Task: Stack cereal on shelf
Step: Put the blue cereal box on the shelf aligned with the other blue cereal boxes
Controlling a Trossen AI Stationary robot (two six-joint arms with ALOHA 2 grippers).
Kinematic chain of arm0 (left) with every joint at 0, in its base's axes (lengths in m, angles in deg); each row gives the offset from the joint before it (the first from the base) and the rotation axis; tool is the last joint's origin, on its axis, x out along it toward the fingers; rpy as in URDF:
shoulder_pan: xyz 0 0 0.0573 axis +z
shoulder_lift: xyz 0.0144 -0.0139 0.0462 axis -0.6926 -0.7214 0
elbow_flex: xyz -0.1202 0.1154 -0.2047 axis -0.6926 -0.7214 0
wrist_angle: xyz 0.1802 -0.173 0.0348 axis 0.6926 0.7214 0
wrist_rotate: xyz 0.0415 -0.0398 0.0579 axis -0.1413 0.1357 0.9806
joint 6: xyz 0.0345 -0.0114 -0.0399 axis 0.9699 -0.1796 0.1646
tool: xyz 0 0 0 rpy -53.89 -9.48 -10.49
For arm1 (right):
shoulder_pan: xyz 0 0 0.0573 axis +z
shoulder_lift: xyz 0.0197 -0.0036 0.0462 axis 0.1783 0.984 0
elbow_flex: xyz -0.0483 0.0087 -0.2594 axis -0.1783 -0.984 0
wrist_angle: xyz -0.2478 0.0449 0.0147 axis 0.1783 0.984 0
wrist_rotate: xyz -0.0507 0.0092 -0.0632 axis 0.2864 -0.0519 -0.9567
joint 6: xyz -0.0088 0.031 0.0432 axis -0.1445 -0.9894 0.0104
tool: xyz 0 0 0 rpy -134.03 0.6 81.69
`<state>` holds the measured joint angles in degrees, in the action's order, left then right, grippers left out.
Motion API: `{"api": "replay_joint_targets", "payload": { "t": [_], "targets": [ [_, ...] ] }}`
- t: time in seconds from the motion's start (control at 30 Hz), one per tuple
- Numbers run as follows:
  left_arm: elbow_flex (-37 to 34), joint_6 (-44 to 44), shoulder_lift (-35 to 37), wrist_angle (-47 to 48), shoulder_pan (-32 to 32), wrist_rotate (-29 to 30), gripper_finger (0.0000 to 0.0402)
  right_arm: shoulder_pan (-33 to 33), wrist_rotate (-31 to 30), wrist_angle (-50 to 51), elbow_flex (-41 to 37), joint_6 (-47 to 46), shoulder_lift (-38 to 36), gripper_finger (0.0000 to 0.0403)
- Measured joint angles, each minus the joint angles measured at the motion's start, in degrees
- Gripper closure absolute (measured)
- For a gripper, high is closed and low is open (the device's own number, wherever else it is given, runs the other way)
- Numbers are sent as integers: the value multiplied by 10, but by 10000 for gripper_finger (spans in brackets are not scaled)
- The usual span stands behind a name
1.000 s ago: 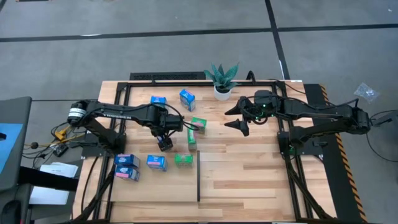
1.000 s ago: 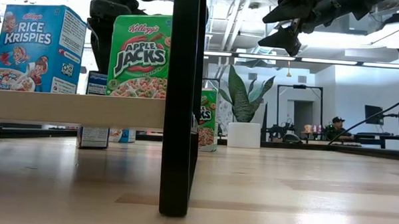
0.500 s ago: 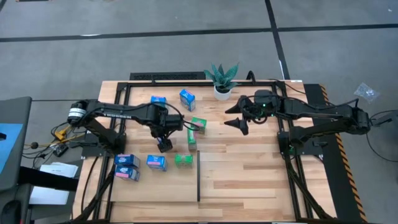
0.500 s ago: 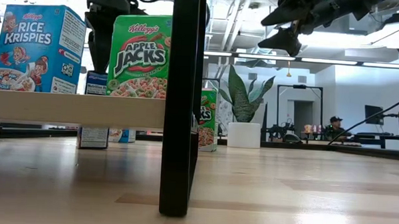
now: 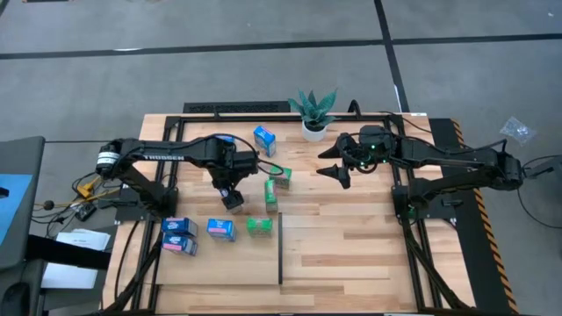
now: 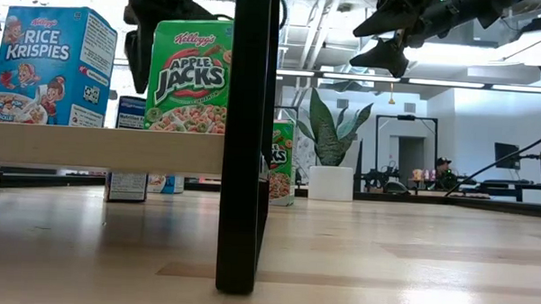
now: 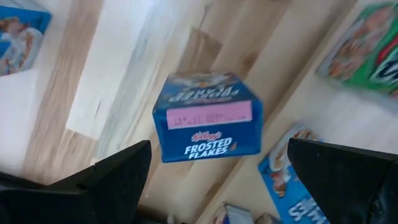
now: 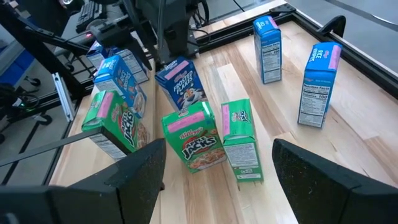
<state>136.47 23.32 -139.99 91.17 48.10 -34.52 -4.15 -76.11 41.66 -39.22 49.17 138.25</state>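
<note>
One blue cereal box (image 7: 208, 116) is being framed squarely between the spread fingers of the left gripper (image 5: 232, 198), directly below it, seemingly upright on the wood. The right gripper (image 5: 338, 168), also parted, is being held farther off.

The high view looks straight down on the whole light-wood plank table (image 5: 351, 246) and both arms. The low view sits at table-top height, facing level across it, very near a black upright post (image 6: 246, 142). The left wrist view looks down closely on a blue Frosted Flakes cereal box (image 7: 208, 117) (pink label up). The right wrist view, farther off and slanting, shares that box (image 8: 181, 81).
</note>
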Motion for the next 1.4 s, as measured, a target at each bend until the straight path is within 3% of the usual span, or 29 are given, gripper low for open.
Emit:
{"api": "replay_joint_targets", "payload": {
  "t": [0.37, 0.6, 0.93, 1.07, 1.2, 1.4],
  "targets": [
    [12, -13, 0, 6, 2, 79, 35, -8, -2, -24, 0, -14, 0, 85],
    [12, -41, 0, 6, 14, 76, 35, -9, -45, -109, 0, 32, 0, 85],
    [12, -47, 0, -39, 13, 60, 35, -6, -45, -118, -1, 32, 6, 85],
    [12, -74, 0, -138, 23, 20, 35, 1, -28, -219, 0, -26, 19, 85],
    [30, -85, 0, -271, 39, -21, 35, 24, -15, -407, 0, -27, 50, 85],
    [59, -78, 0, -450, 49, 39, 35, 59, -14, -732, 0, -28, 129, 85]
  ]
}}
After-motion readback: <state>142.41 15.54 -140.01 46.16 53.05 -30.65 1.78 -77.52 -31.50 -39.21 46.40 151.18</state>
